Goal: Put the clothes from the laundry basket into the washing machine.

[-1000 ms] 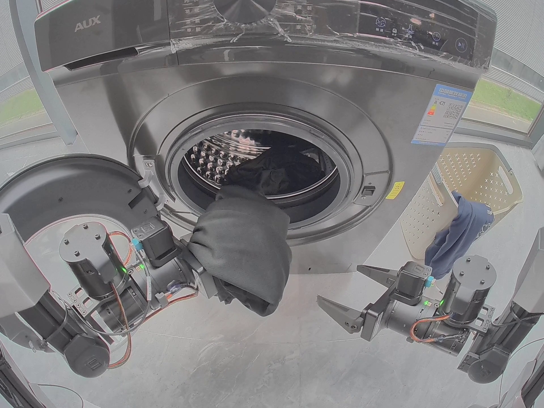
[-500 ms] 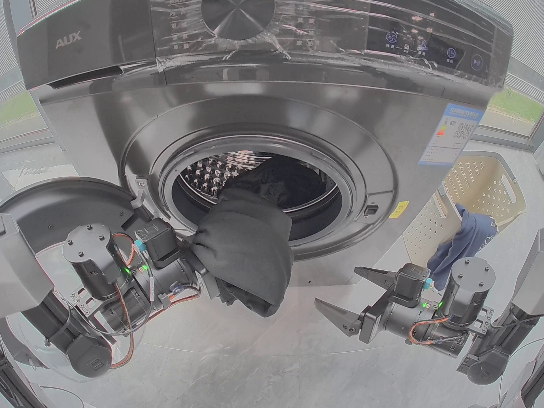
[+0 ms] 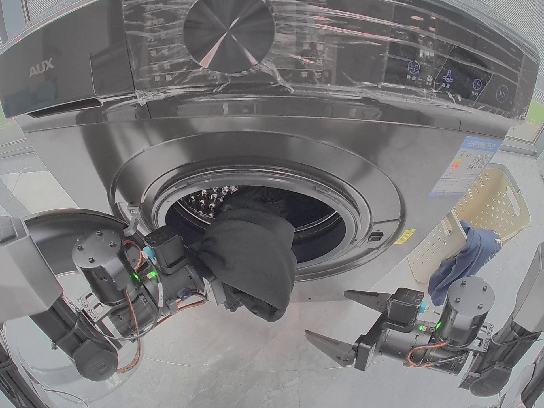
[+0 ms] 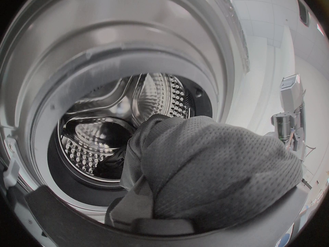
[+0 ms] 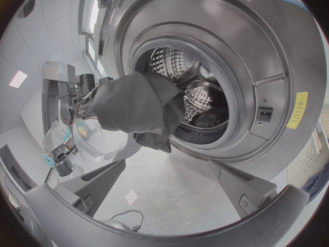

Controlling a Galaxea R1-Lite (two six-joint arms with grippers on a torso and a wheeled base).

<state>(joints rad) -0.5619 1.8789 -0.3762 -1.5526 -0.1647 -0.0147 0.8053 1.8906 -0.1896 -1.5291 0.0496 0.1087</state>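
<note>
**Head view: dark garment (image 3: pixel 249 256) at the mouth of the washing machine (image 3: pixel 272 137)**

At far left, the round door (image 3: pixel 62 228) of the front-loading machine stands swung open. Just beside it, the left tool (image 3: pixel 225 297) is held low in front of the machine, near the lower left of the opening. The dark garment is bundled over this tool and hangs off it above the floor (image 3: pixel 226 364). Cloth covers the tool, which is clenched on the garment. The garment's upper end overlaps the lower left rim of the opening. In the left wrist view the mesh-textured cloth sits directly in front of the studded steel drum (image 4: pixel 102 134). Whether it touches the rim cannot be told. Deeper inside, the right wrist view shows more dark cloth (image 5: pixel 209 117) lying at the bottom of the drum.

Right of centre, the right tool (image 3: pixel 328 316) hangs above the floor, below and in front of the machine's lower right face. It is released, its two fingers spread wide with nothing between them, and it points toward the opening. At far right, the cream perforated laundry basket (image 3: pixel 501 191) stands tilted beside the machine's right side. A blue garment (image 3: pixel 464 262) is draped over its near rim and hangs down outside, apart from both tools.
</note>
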